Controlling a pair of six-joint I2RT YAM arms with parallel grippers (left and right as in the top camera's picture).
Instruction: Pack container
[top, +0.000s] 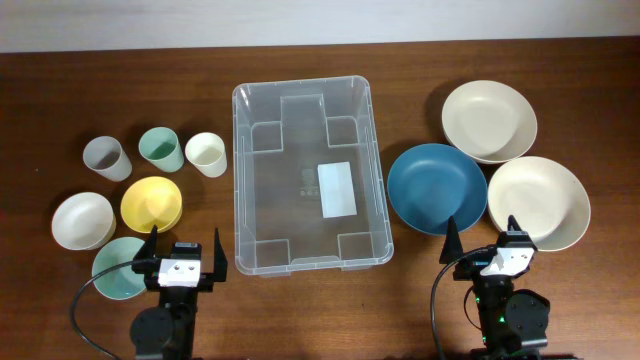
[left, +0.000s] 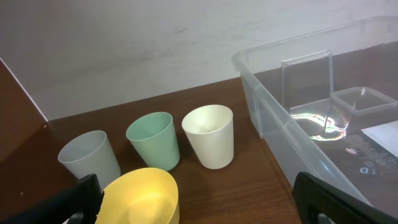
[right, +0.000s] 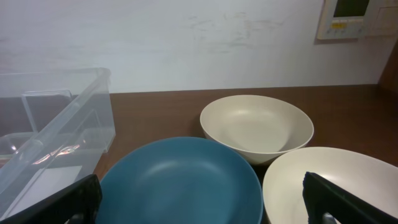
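Note:
The container (top: 270, 200), a large clear bin with a white label on its base, stands empty mid-table; its far left corner (left: 298, 118) shows in the left wrist view and its side wall (right: 68, 124) in the right wrist view. My left gripper (top: 185, 242) (left: 199, 205) is open at the table's front left, in front of a yellow bowl (left: 140, 196) and apart from it. My right gripper (top: 482, 236) (right: 200, 202) is open at the front right, facing a blue bowl (right: 180, 180). Nothing sits between either pair of fingers.
Left of the bin stand a grey cup (top: 106, 158), a green cup (top: 160, 149) and a cream cup (top: 206, 154), with a white bowl (top: 82, 220) and a teal bowl (top: 112, 268) nearer. Right of it lie two cream bowls (top: 489, 121) (top: 538, 202).

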